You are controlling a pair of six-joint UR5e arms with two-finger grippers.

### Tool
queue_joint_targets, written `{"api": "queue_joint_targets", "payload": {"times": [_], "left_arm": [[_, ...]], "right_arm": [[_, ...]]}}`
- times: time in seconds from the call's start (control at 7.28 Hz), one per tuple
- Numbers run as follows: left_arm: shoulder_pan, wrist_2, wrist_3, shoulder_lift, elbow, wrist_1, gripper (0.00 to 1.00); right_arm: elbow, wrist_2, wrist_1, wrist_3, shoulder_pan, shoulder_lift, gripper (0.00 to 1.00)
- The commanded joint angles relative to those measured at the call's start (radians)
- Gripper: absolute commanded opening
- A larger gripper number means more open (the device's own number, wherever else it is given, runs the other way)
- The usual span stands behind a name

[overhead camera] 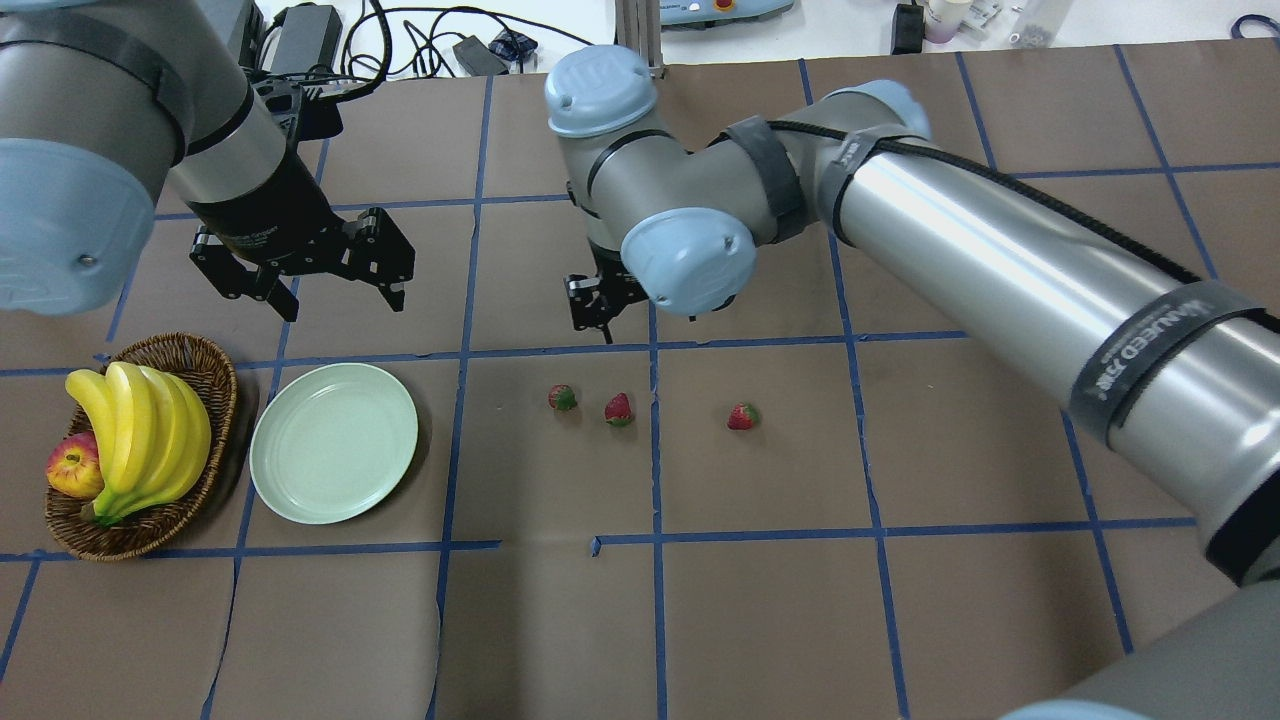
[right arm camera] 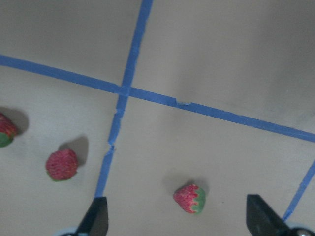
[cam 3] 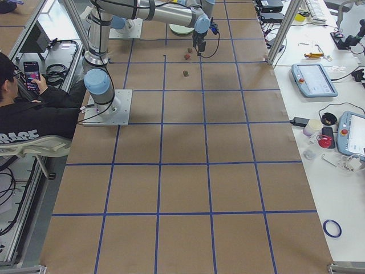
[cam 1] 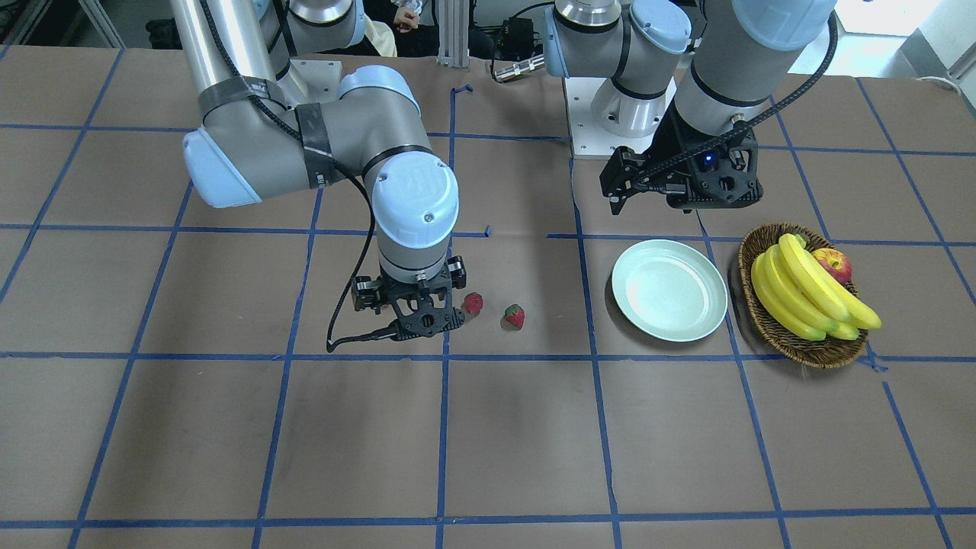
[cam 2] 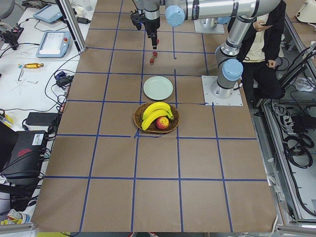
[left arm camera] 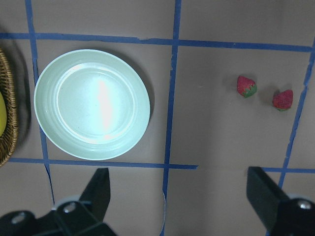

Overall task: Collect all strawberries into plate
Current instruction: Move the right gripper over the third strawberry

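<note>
The right arm fills the near right of the overhead view, reaching out over the middle of the table. At the left edge stands a basket of bananas with an apple. The plate lies just beside it, bare. Beyond the plate, toward the far edge, the left gripper hangs with its jaws wide and nothing in them.

The three strawberries lie in a loose row near the table's middle, well apart from the plate. Two are close together, and the third strawberry sits off toward the right edge. The right gripper hovers over that one, jaws wide and empty. Its wrist view shows the strawberry roughly between the fingers, though how high the gripper hangs is hard to judge.

Nothing is collected yet, and the first pick looks to be in hand. The next move calls for a straight drop, a gentle close on the small strawberry, then a carry across to the plate.

The table is covered in brown paper with a grid of blue tape. Around it are white desks with pendants and cables. A person sits by with a phone.
</note>
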Motion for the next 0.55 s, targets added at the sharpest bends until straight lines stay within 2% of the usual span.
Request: {"api": "queue_joint_targets", "payload": {"times": [0.0,0.27,0.41], "left_arm": [[0.0,-0.001,0.0,-0.002,-0.002,0.0,1.0],[-0.005,-0.004,0.0,-0.004,-0.012,0.0,1.0],[-0.008,-0.004,0.0,-0.005,-0.018,0.0,1.0]], "right_arm": [[0.118,-0.038,-0.06,-0.055,-0.032,-0.01,1.0],[0.204,-0.028,-0.122,-0.066,-0.029,-0.012,1.0],[0.216,-0.028,-0.151,-0.074,-0.029,-0.007,1.0]]}}
